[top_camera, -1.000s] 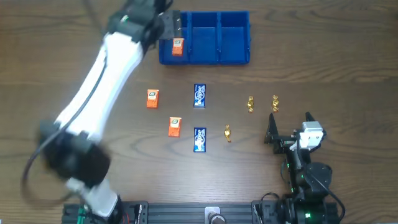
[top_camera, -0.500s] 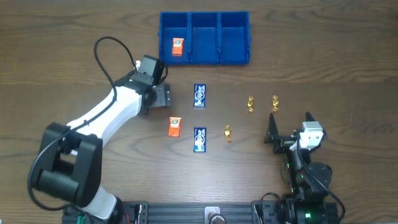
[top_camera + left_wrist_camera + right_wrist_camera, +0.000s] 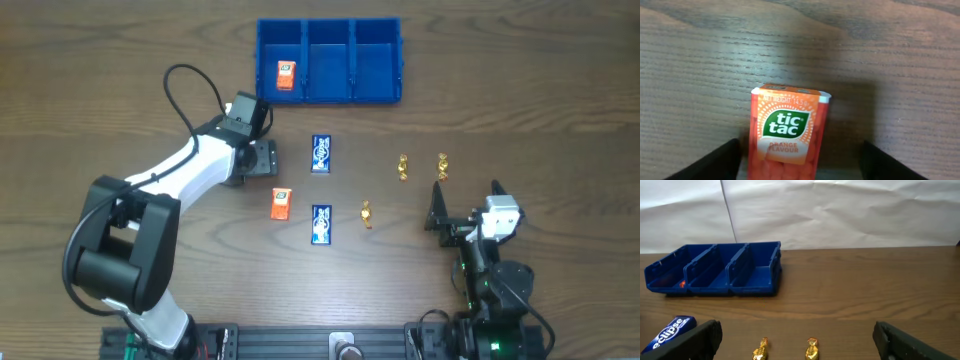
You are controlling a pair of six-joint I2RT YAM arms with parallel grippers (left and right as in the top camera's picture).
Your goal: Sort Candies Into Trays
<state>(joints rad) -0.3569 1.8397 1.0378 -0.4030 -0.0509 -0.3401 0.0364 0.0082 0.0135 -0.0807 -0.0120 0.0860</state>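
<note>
Candies lie across the middle of the wooden worktop (image 3: 560,110), short of the blue three-bin tray (image 3: 330,98) that sits by the far edge. One orange mint box (image 3: 286,75) lies in the tray's left-hand bin. In the right wrist view it is no more than an orange glint low in that bin.

The left gripper (image 3: 257,158) is down near the worktop's middle, over a second mint box (image 3: 787,127). From above, the gripper's body covers that box. The left wrist view has it plain, flat on the wood between the two dark fingers (image 3: 715,162), which are spread to either side. Whether they touch its sides I can't quite make out.

A third mint box (image 3: 281,203) lies just nearer the front edge. Right of it are a far gum pack (image 3: 321,154) and a near gum pack (image 3: 321,224), in line. Farther right are three gold-wrapped sweets: a pair (image 3: 403,167) (image 3: 442,166) and a single one (image 3: 366,214).

The right gripper (image 3: 436,207) hangs toward the right front corner, its fingers wide apart with nothing between them. Its wrist view looks across the pair of sweets to the tray and a white sheet (image 3: 840,210) behind the far edge.

A strip of bare wood runs between the tray's front wall and the nearest candies. Broad bare wood reaches to the left and right edges.
</note>
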